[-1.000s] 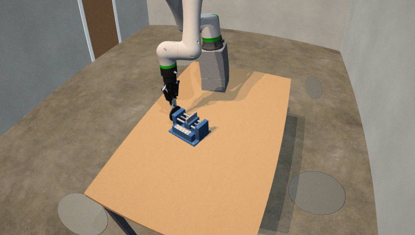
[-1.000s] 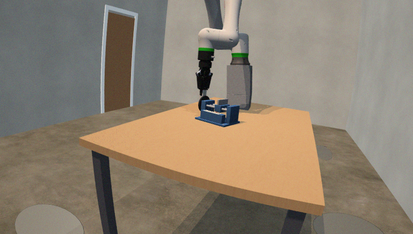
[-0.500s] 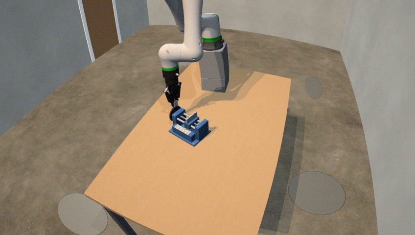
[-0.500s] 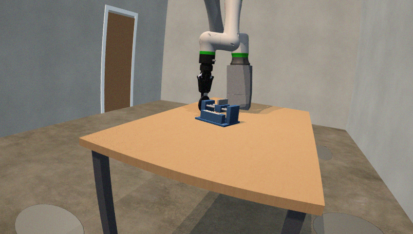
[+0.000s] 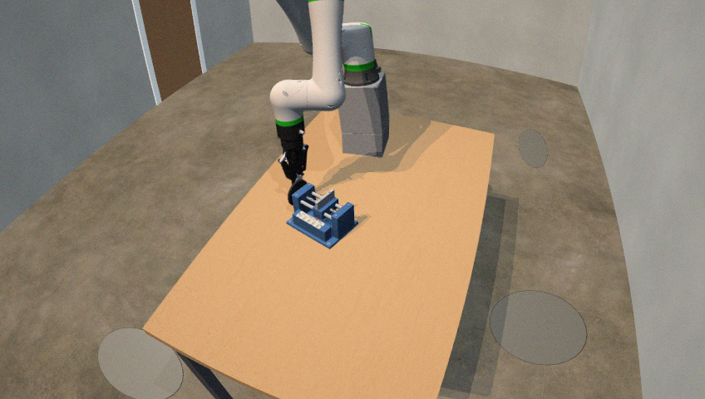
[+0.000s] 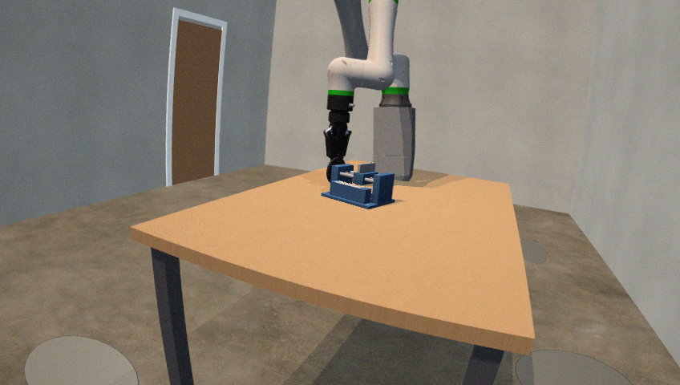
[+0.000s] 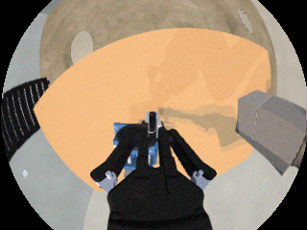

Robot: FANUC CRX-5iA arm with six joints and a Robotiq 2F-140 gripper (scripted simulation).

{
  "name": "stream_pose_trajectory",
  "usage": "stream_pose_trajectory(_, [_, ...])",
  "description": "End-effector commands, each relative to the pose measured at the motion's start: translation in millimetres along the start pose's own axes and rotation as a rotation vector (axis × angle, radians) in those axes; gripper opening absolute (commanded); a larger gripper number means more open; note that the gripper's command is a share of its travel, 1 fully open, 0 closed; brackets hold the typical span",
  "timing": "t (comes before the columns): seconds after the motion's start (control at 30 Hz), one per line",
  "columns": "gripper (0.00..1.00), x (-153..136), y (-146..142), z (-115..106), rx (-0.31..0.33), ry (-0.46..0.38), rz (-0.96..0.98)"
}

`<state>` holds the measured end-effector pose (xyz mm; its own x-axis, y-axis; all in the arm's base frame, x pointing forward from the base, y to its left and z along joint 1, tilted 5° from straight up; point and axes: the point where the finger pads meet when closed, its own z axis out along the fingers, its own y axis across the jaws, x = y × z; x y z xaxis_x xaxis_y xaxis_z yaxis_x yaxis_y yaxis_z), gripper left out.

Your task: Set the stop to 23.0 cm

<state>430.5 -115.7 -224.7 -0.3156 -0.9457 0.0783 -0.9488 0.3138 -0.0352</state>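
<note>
A blue stop fixture (image 5: pixel 325 214) (image 6: pixel 360 188) stands on the wooden table (image 5: pixel 346 296) (image 6: pixel 382 257), with two end blocks, metal rods, a grey stop block (image 5: pixel 324 199) (image 6: pixel 366 168) between them and a white scale on its front. A black handwheel (image 5: pixel 294 191) (image 6: pixel 329 172) sits at the fixture's far-left end. My gripper (image 5: pixel 298 176) (image 6: pixel 337 156) (image 7: pixel 152 116) comes down from above and is shut on the handwheel's handle low on the far side of the wheel. In the wrist view the fingers hide most of the fixture (image 7: pixel 122 133).
The robot's grey base pedestal (image 5: pixel 365 118) (image 6: pixel 393 143) (image 7: pixel 271 125) stands at the table's far edge behind the fixture. A brown door (image 5: pixel 170 44) (image 6: pixel 194 99) is in the left wall. Grey round patches (image 5: pixel 538 326) mark the floor around the table.
</note>
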Motion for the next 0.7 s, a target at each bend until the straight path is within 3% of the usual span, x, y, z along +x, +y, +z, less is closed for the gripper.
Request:
stream_pose_trajectory(0.0, [0.04,0,-1,2,0.000,0.000,0.000])
stream_pose_trajectory(0.67, [0.04,0,-21,21,0.000,0.000,0.000])
